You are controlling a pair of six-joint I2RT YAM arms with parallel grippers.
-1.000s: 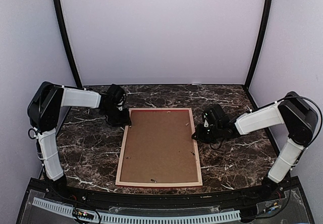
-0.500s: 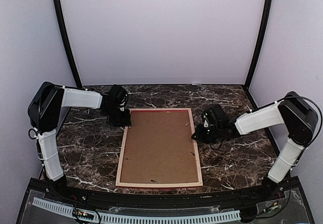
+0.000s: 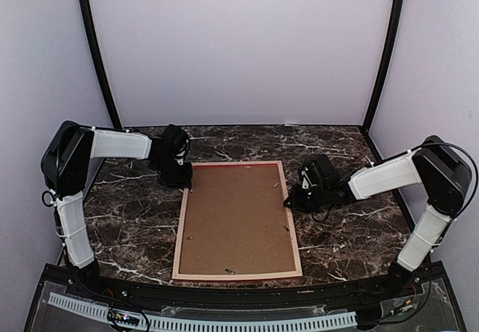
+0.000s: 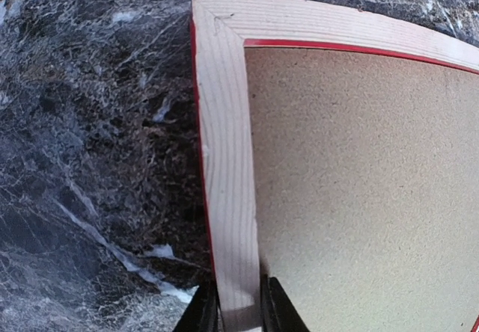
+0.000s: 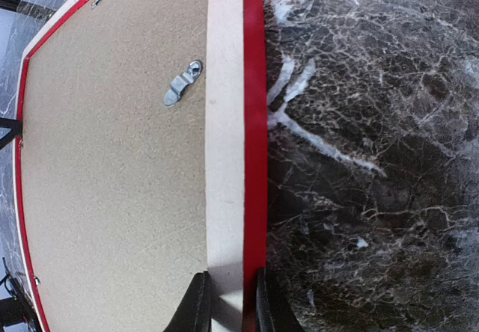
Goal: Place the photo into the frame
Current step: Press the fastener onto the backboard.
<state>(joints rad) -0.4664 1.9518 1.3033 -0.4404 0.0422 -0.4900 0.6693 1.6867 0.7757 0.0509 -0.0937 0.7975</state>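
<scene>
The frame (image 3: 236, 275) lies back side up on the marble table, its pale wood rails around a brown backing board (image 3: 236, 216). My left gripper (image 3: 185, 185) is shut on the left rail near the far left corner. In the left wrist view the rail (image 4: 224, 160) runs between the fingers of the left gripper (image 4: 239, 313). My right gripper (image 3: 288, 197) is shut on the right rail near its far end. In the right wrist view that gripper (image 5: 228, 302) clamps the pale and red rail (image 5: 224, 123). The photo is hidden.
Small metal turn clips (image 5: 182, 83) sit on the backing board along its edges. The dark marble table (image 3: 127, 220) extends on both sides of the frame. Purple walls with black posts (image 3: 97, 55) close off the back and sides.
The frame's near end has shifted slightly to the right. My left gripper has moved a little to the right with the rail. My right gripper has barely moved.
</scene>
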